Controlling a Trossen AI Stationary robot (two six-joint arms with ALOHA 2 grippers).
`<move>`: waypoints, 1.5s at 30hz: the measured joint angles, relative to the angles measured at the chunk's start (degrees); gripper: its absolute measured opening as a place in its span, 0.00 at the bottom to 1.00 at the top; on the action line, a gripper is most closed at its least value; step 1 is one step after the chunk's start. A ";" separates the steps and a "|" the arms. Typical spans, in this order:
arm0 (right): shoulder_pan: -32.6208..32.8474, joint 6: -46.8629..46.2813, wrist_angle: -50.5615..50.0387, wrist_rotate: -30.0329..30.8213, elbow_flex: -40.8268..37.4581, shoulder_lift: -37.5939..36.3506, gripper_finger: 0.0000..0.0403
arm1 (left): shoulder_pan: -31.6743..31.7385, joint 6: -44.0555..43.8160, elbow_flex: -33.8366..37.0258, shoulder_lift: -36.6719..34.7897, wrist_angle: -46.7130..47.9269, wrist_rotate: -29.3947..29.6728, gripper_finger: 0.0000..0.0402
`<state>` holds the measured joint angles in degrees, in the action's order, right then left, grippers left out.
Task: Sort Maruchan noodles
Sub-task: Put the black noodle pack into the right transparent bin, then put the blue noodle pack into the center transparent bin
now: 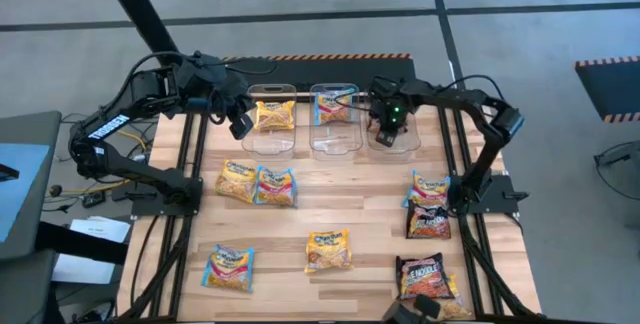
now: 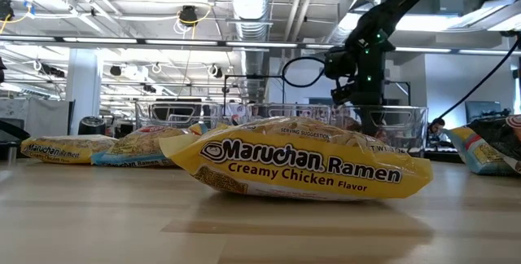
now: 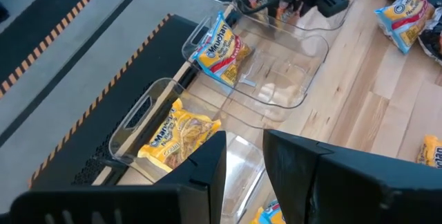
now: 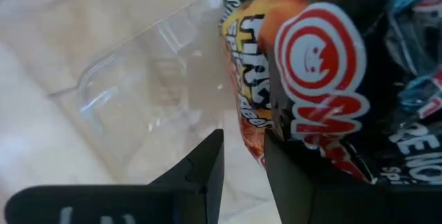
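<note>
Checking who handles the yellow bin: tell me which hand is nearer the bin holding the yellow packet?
Left. The left hand hovers at that bin's near-left edge; the right hand is over the far right bin, with a dark packet.

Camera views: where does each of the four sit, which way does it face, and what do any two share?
High view: overhead, straight down on the table; both arms show.
Low view: at tabletop height, level across a yellow packet; the right arm drops in above.
Left wrist view: on the left arm, facing the bins; left tool at bottom.
Right wrist view: on the right arm, inside the right bin; right tool by a dark packet.
Shared: the left wrist and high views both show the yellow packet in the left bin.
</note>
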<state>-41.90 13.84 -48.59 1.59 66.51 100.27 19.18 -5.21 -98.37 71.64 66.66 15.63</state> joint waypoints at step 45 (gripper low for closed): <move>15.47 -22.40 -5.21 0.04 1.76 -24.67 0.40 | 0.00 0.62 0.00 0.00 5.13 -9.27 0.21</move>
<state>-26.42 -8.56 -53.80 1.63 68.27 75.60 19.18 -4.59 -98.37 71.64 71.79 6.36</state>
